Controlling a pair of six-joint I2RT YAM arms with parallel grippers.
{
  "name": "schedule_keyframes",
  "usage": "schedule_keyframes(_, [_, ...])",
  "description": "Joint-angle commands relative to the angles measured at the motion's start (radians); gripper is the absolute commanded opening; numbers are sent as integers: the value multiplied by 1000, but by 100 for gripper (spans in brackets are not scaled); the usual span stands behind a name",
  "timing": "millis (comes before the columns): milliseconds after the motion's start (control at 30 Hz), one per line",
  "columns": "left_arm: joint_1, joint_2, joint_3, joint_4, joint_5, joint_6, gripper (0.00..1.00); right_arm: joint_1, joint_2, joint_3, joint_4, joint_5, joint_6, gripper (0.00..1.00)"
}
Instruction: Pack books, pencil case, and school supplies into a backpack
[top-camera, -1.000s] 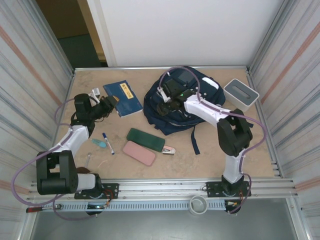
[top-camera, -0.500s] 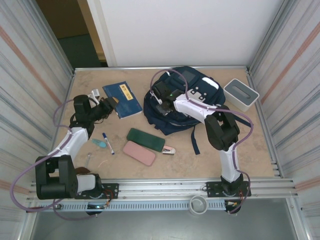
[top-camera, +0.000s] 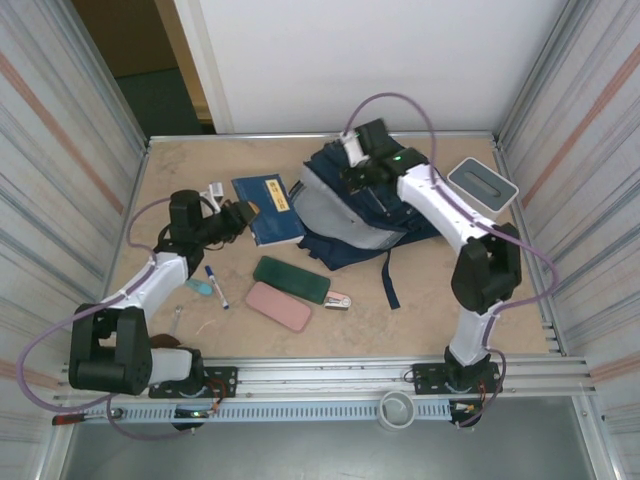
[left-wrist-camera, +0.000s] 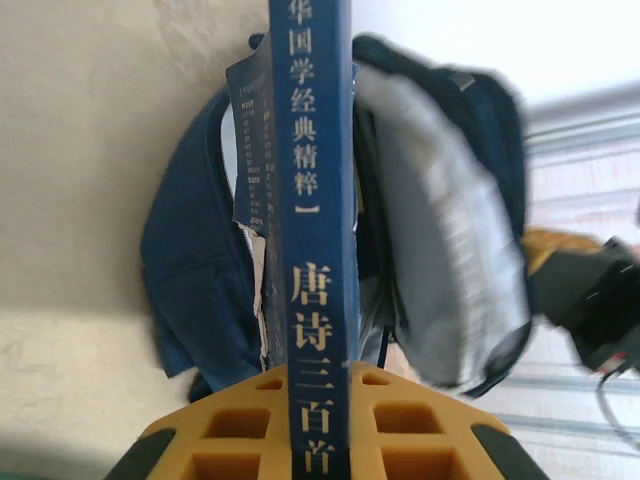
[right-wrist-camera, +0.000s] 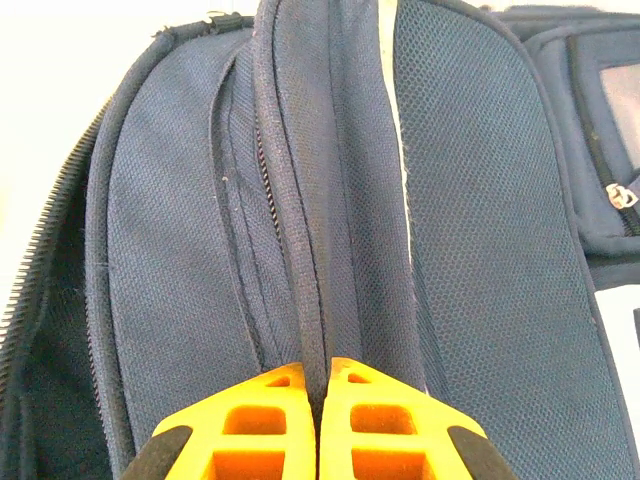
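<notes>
**Top camera:** On the tan table (top-camera: 430, 300), a large navy-blue fabric backpack (top-camera: 400, 205) lies near the far edge, right of centre. Its mouth is pulled open on pale grey lining. The right gripper (top-camera: 352, 178) is clamped on the fabric at the bag's far rim. The left gripper (top-camera: 243, 214) pinches the left side of a thin navy-blue booklet with a gold emblem (top-camera: 272, 195). The booklet sits just beside the open mouth, and whether it is clear of the table cannot be told. Toward the near edge lie a dark green oblong pencil case (top-camera: 291, 279) and a pink oblong case (top-camera: 279, 306), side by side. A small pink-and-silver stapler (top-camera: 339, 300) lies just to their right. A slim pen with a blue cap and white barrel (top-camera: 216, 286) rests nearer the left edge, beside a small teal item (top-camera: 198, 286). A white box with a grey top (top-camera: 482, 187) stands toward the far right corner.

**Left wrist camera:** The yellow fingers (left-wrist-camera: 195, 430) close on either side of the booklet (left-wrist-camera: 318, 200). It appears edge-on, its spine carrying gold Chinese characters straight up the frame. Beyond it the backpack (left-wrist-camera: 190, 260) gapes, its grey lining blurred.

**Right wrist camera:** The two yellow fingers (right-wrist-camera: 205, 420) press almost together on a raised fold of the backpack (right-wrist-camera: 480, 220). Zipper teeth run down the left side of the bag.
</notes>
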Motion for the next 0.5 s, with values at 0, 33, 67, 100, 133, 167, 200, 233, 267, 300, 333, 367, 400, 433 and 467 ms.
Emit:
schedule_keyframes(0, [-63,29,78,41,1,-37,0,-49,-49,49,35,-260,109,0])
schedule_keyframes(33, [-82,50,92,56,3,-52,0,-64,-48,56,37,-289,123,0])
schedule_keyframes(67, [-100,72,103,74,4,-71,0,-75,-46,60,42,-322,136,0])
schedule_keyframes(100, [-113,93,114,92,4,-88,0,-86,-43,66,46,-351,146,0])
schedule_keyframes(133, [-130,123,127,115,8,-113,0,-99,-40,70,55,-385,161,0])
schedule_keyframes(167, [-145,154,141,141,14,-137,0,-110,-37,75,62,-410,174,0])
schedule_keyframes(200, [-158,183,156,166,20,-160,0,-117,-36,79,67,-427,183,0])
schedule_keyframes(233, [-172,218,175,193,27,-184,0,-124,-33,84,71,-443,189,0])
schedule_keyframes(267, [-187,254,198,213,32,-204,0,-130,-29,89,74,-456,195,0])
schedule_keyframes(300, [-199,285,217,227,33,-220,0,-135,-27,92,78,-467,201,0])
schedule_keyframes(333, [-214,323,242,241,34,-234,0,-141,-24,93,85,-481,209,0])
schedule_keyframes(367, [-228,358,270,247,32,-244,0,-146,-22,94,93,-496,220,0])
schedule_keyframes(400, [-240,389,292,253,30,-253,0,-151,-20,94,100,-509,227,0])
schedule_keyframes(433, [-251,425,318,269,27,-266,0,-154,-18,95,106,-523,234,0])
schedule_keyframes(467, [-262,461,348,281,21,-275,0,-157,-14,98,110,-530,238,0])
